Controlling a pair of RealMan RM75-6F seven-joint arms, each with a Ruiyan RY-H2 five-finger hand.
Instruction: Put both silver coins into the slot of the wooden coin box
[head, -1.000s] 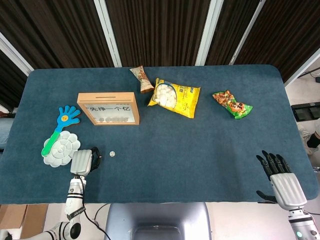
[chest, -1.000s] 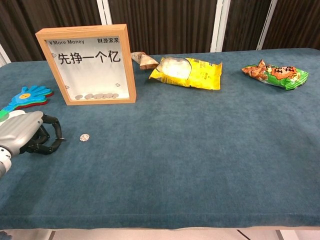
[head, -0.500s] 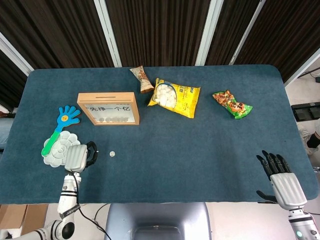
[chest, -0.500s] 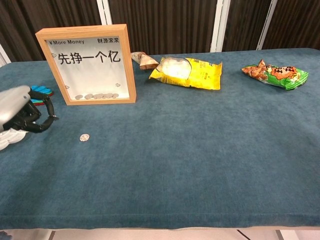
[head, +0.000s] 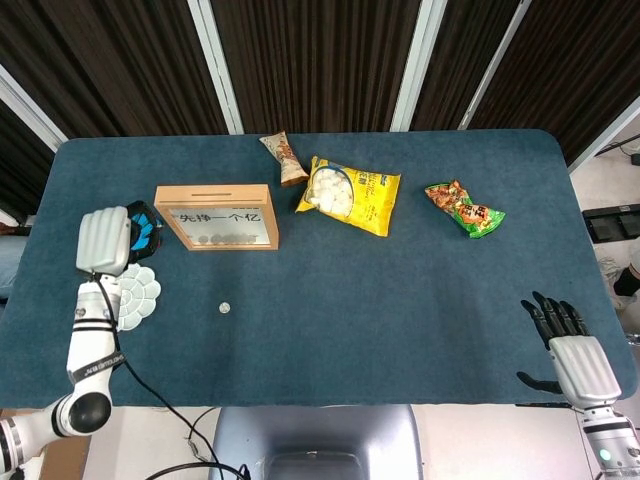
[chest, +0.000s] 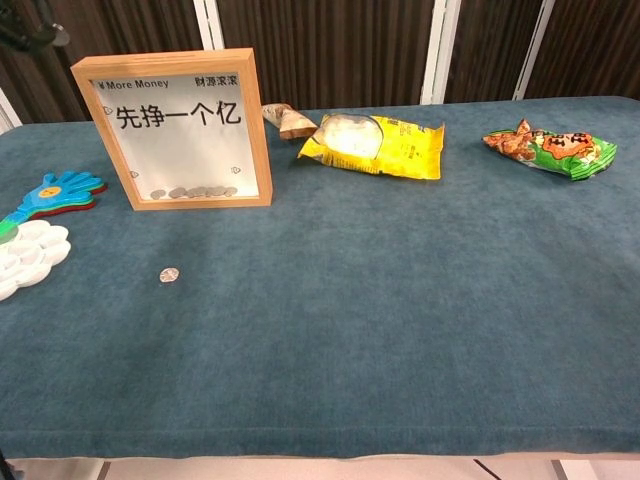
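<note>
- Blue cloth surface (head: 400, 300); dark slatted wall behind
- One silver coin (head: 225, 308) visible, lying before wooden coin box (head: 217, 216); three snack packets
- Left hand (head: 106, 240) raised, grip unclear; right hand (head: 565, 345) spread, empty

Head overhead; chest low, frontal.

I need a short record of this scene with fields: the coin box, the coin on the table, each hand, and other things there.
coin box: wooden coin box stands upright at the back left, several coins seen behind its window
loose coin: one silver coin lies flat on the table, in front of the box and apart from it
left hand: left hand is raised left of the box; whether it holds anything cannot be told
right hand: right hand at the near right table edge, fingers apart, holding nothing
other things: yellow snack bag, green snack bag, small brown packet, blue hand clapper, white palette
</note>
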